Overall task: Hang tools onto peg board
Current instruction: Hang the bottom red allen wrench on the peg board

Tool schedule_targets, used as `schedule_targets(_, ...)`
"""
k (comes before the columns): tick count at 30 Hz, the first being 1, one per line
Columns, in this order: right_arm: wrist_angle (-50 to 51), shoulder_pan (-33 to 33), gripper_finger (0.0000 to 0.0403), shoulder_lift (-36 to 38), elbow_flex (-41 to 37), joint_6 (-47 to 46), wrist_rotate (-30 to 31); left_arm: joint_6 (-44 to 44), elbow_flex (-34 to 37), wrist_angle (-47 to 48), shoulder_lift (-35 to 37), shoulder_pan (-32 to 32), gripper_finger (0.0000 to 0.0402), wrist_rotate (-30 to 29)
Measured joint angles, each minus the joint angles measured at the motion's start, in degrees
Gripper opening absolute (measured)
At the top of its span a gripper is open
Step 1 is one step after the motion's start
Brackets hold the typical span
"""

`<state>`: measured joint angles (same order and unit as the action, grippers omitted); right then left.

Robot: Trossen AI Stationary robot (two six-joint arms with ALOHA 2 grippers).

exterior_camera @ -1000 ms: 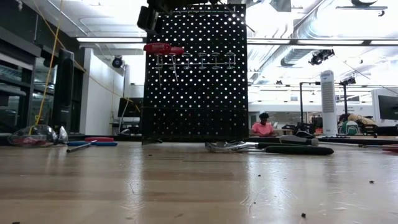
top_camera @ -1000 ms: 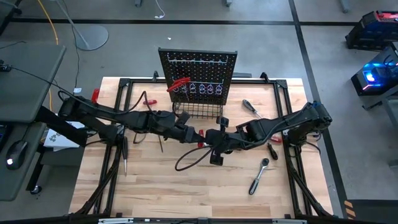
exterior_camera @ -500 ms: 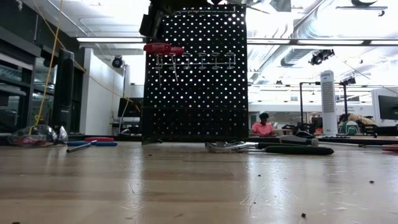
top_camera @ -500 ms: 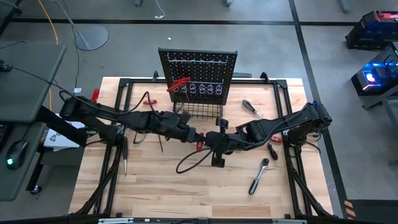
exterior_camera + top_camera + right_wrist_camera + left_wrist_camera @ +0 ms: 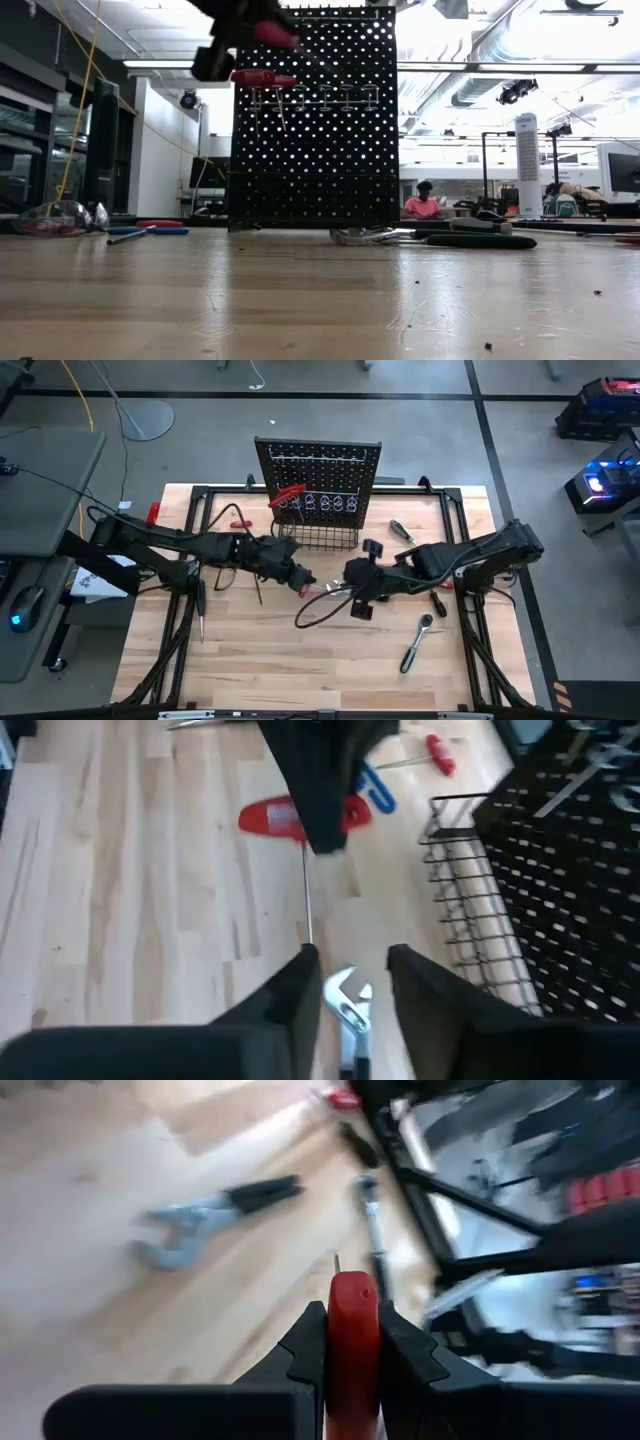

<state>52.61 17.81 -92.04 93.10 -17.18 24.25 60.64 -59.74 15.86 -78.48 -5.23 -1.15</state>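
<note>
So we've just handed the red-handled screwdriver (image 5: 353, 1342) over mid-table; our left gripper (image 5: 300, 579) now pinches its handle, our right gripper (image 5: 348, 982) has let go, fingers parted; next stop's the black perforated peg board (image 5: 320, 482).

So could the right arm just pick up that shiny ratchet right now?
Probably yes. The right gripper is open with nothing between its fingers, and the ratchet lies alone on bare table on that arm's side, with nothing over it.
</note>
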Motion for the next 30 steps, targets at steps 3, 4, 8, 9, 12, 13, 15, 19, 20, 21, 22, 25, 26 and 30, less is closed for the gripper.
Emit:
schedule_targets(3,1.18,0.3,0.0155,1.83,0.0,-1.92,1.95,-8.21,-0.07,0.75,2.07,0.01,0.0043,0.17)
schedule_targets(4,0.79,0.3,0.0164,2.16,0.0,-2.44,2.01,-11.8,-0.84,1.97,2.69,-0.18,0.0043,0.45)
schedule_targets(8,-3.52,0.28,0.0186,2.59,0.0,-3.33,-2.61,-27.7,-7.65,12.21,2.22,-1.48,0.0043,0.62)
schedule_targets(9,-5.11,0.13,0.0188,2.57,0.0,-2.98,-4.01,-31.82,-9.94,15.09,1.57,-1.75,0.0043,0.34)
schedule_targets(12,-10.02,-0.46,0.019,2.44,0.0,-1.01,-7.84,-42.46,-16.81,21.53,-0.37,-1.97,0.0043,-2.33)
schedule_targets(13,-11.52,-0.56,0.019,2.44,0.0,-0.64,-8.39,-45.54,-18.85,23.01,-1.09,-1.97,0.0043,-3.52)
schedule_targets(15,-13.27,-1.02,0.019,2.41,0.0,-0.46,-8.4,-50.46,-22.59,24.06,-2.63,-1.95,0.0043,-5.47)
schedule_targets(19,-14.11,-2.14,0.019,2.37,0.0,-0.34,-8.22,-58.31,-27.84,24.46,-4.99,-1.97,0.0043,-7.4)
schedule_targets(20,-14.12,-2.44,0.019,2.36,-0.03,-0.34,-8.22,-59.96,-28.81,24.66,-5.52,-2.12,0.0043,-7.56)
schedule_targets(21,-14.35,-2.61,0.019,2.37,-0.12,-0.34,-8.21,-61.52,-29.74,24.81,-6.03,-2.31,0.0043,-7.65)
schedule_targets(22,-14.43,-2.88,0.019,2.35,-0.16,-0.34,-8.16,-63.14,-30.44,24.78,-6.61,-2.52,0.0043,-7.74)
schedule_targets(25,-15.66,-3.35,0.019,2.32,-0.24,-0.41,-6.84,-68.02,-31.23,25.59,-8.11,-3.34,0.0043,-7.8)
schedule_targets(26,-16.43,-3.35,0.019,2.3,-0.24,-0.41,-6.36,-69.28,-31.41,25.57,-8.38,-3.74,0.0043,-8.38)
schedule_targets(30,-19.95,-3.33,0.019,2.3,-0.24,1.72,-5.9,-71.28,-31.44,26.62,-9.41,-4.89,0.0043,-10.58)
